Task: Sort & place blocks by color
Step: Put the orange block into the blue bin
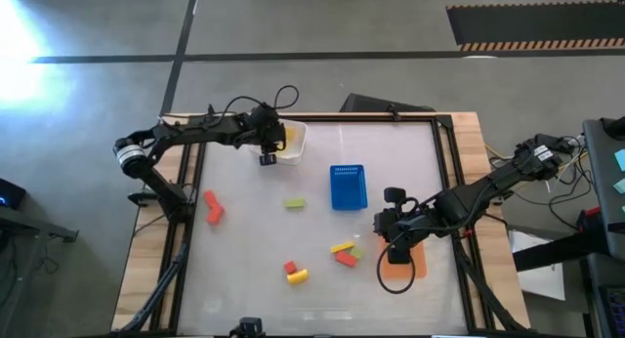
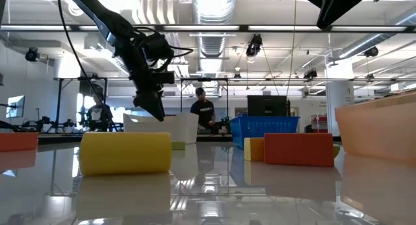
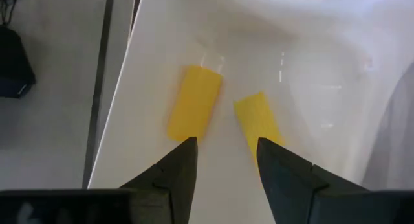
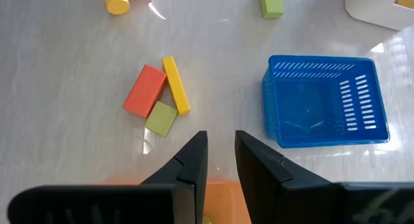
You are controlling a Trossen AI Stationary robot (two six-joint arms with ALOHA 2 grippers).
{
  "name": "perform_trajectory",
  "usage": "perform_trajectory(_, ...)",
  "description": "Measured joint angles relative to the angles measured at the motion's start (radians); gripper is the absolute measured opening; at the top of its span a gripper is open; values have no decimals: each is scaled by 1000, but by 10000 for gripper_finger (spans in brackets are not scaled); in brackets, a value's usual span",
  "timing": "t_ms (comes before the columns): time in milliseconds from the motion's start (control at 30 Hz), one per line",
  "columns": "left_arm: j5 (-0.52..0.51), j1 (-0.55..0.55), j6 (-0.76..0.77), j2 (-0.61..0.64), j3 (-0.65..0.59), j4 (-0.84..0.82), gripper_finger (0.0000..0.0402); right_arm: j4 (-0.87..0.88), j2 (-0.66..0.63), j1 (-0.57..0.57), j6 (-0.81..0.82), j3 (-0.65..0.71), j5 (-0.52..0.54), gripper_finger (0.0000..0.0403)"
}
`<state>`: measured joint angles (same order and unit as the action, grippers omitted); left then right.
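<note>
Here, left tool [image 3: 223, 162] open over two yellow blocks [image 3: 194, 111] lying lengthwise in white tub [image 1: 293, 141].

4 yellow blocks [image 1: 342, 247], 4 red blocks [image 1: 212, 207], 2 green blocks [image 1: 295, 203], 3 containers [image 1: 348, 187]

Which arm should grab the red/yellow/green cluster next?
Right. The right gripper, nearly closed, hovers just beside the cluster; the left gripper is far off over the white tub.
</note>
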<state>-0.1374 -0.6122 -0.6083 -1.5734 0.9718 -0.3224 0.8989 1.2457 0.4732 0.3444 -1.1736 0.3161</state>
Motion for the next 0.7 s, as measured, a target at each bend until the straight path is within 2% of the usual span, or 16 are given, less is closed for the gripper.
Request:
perform_trajectory(167,-3,9,26,5,0,-1,145,-3,0,0,3,0,0,68)
perform_trajectory(333,-5,66,81,56,-3,-5,145,-43,0,0,-1,4,0,68)
perform_trajectory(700,-60,333,320,275,-41,2,136,-145,24,0,-4,7,0,68)
